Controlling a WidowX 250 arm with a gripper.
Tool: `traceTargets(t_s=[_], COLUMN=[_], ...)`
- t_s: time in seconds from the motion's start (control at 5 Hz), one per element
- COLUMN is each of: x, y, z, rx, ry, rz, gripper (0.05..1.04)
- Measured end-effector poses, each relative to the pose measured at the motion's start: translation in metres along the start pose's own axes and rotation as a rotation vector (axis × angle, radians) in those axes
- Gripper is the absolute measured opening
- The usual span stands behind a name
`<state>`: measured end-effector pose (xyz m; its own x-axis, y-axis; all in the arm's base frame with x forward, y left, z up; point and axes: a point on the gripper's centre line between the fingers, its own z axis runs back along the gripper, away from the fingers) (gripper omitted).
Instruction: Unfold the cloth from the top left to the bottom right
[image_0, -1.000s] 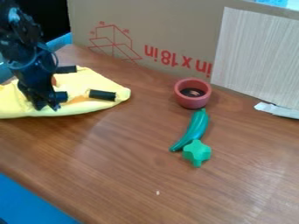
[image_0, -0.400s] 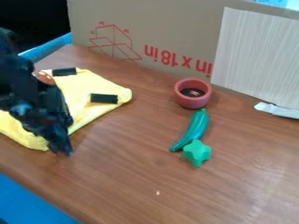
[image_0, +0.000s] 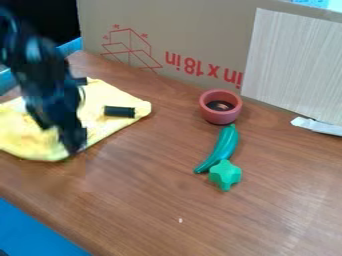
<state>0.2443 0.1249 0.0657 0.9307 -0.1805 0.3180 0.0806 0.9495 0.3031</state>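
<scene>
The yellow cloth (image_0: 107, 102) lies spread at the left of the table, wrinkled at its lower left. Over its front part hangs the black gripper (image_0: 70, 142), close to the cloth's front edge. Whether it holds any cloth cannot be told. A black cylinder (image_0: 119, 111) rests on the cloth near its right corner. Another dark piece is partly behind the arm.
To the right stand a red pot (image_0: 220, 106), a green curved pepper-like toy (image_0: 224, 146) and a green lobed toy (image_0: 225, 174). A cardboard panel (image_0: 180, 40) borders the back. A white strip (image_0: 317, 126) lies at the right.
The gripper came down toward the front with the cloth's front part spreading that way, then shifted slightly back. The cloth's front edge also drew back a little. The toys and pot stayed put.
</scene>
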Motion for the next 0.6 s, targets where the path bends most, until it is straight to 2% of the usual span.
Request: traceTargets(t_s=[0.2, 0.4, 0.6], x=[0.022, 0.037, 0.049], y=[0.027, 0.059, 0.082], z=[0.028, 0.045, 0.037], rx=[-0.147, -0.269, -0.343], ry=[-0.017, 0.004, 0.096], rz=[0.081, 0.161, 0.195], gripper=[1.001, 1.001, 1.001])
